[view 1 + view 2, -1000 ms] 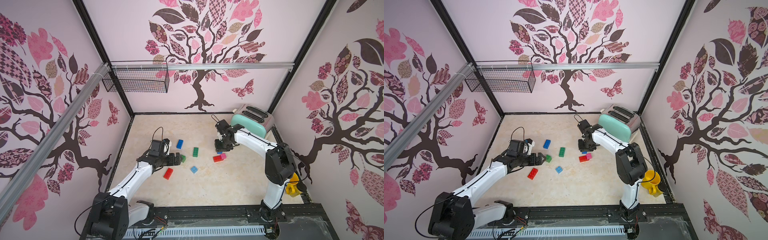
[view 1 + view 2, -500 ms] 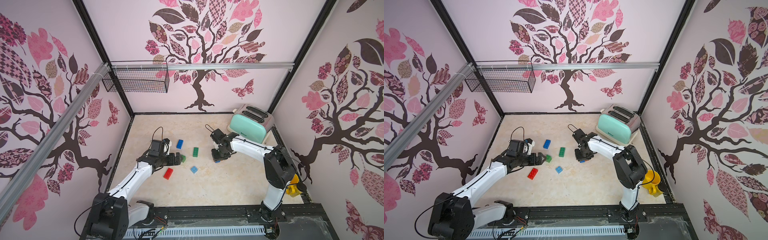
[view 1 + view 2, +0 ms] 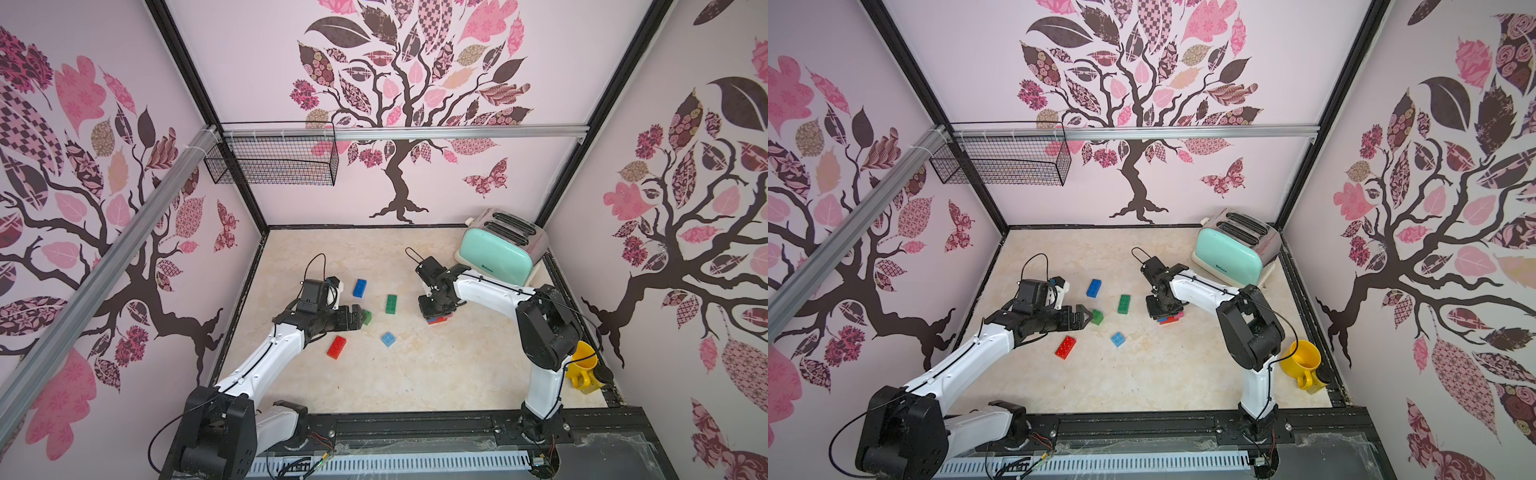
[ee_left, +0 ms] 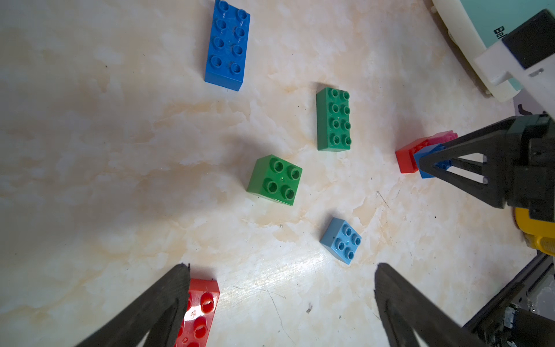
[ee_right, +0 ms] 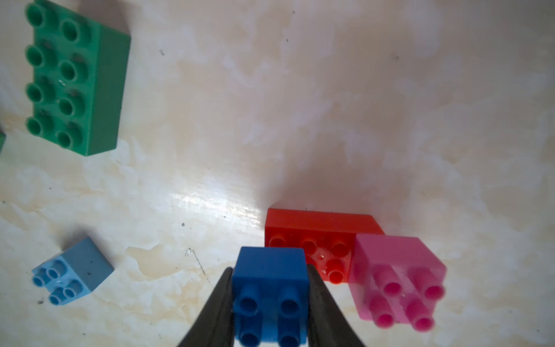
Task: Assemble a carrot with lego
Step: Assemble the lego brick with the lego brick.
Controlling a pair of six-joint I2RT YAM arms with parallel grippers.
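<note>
The carrot is a red oblong brick (image 5: pixel 318 237) with a pink square brick (image 5: pixel 396 279) on one end, seen in both top views (image 3: pixel 439 320) (image 3: pixel 1170 320). My right gripper (image 5: pixel 270 270) is shut on a dark blue square brick (image 5: pixel 270 294), held on the red brick's other end beside the pink one. Loose lego lies to the left: a small green brick (image 4: pixel 274 180), a green oblong (image 4: pixel 333 120), a dark blue oblong (image 4: pixel 228 45), a light blue square (image 4: pixel 341 240) and a red oblong (image 4: pixel 199 309). My left gripper (image 4: pixel 282 269) hangs open just short of the small green brick (image 3: pixel 366 316).
A mint toaster (image 3: pixel 498 253) stands at the back right, close behind the right arm. A yellow mug (image 3: pixel 582 368) sits at the front right by the wall. A wire basket (image 3: pixel 270 162) hangs on the back left wall.
My right gripper has come forward and down with the dark blue brick onto the red brick. The left arm has not moved.
</note>
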